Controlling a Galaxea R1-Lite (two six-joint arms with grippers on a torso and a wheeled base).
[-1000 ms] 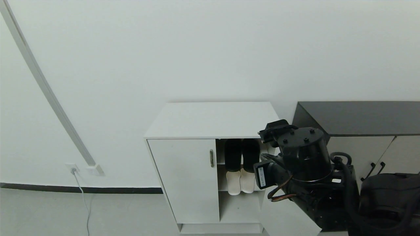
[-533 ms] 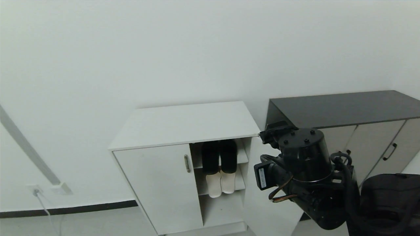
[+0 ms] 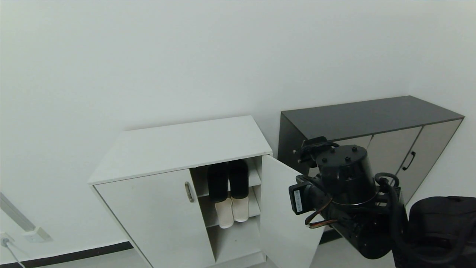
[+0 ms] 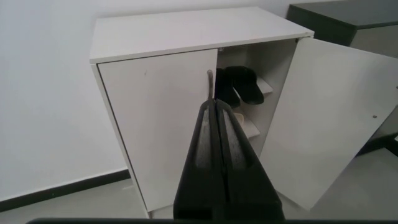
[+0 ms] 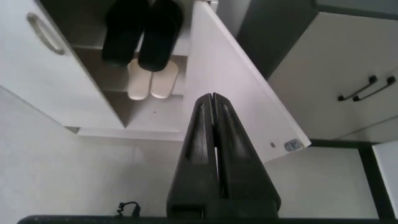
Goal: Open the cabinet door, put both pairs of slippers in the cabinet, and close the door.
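The white cabinet [image 3: 178, 149] has its left door [image 3: 156, 219] closed and its right door [image 3: 286, 208] swung open. Inside, a black pair of slippers [image 3: 227, 176] lies on the upper shelf and a white pair [image 3: 232, 213] on the shelf below. My right arm [image 3: 342, 182] hangs just right of the open door. The right gripper [image 5: 213, 96] is shut and empty, in front of the open door [image 5: 236, 93], with the black slippers [image 5: 143, 31] and white slippers [image 5: 152, 81] beyond. My left gripper [image 4: 214, 102] is shut and empty, facing the left door's handle [image 4: 210, 84] from a distance.
A low sideboard [image 3: 364, 115] with a dark top and handled doors stands against the wall right of the cabinet. A wall socket with a cable [image 3: 5, 242] sits low at the far left. Bare floor lies in front of the cabinet.
The whole head picture has slid left, so the camera has turned right and more of the sideboard shows. The right arm keeps its place in the picture. Slippers unchanged.
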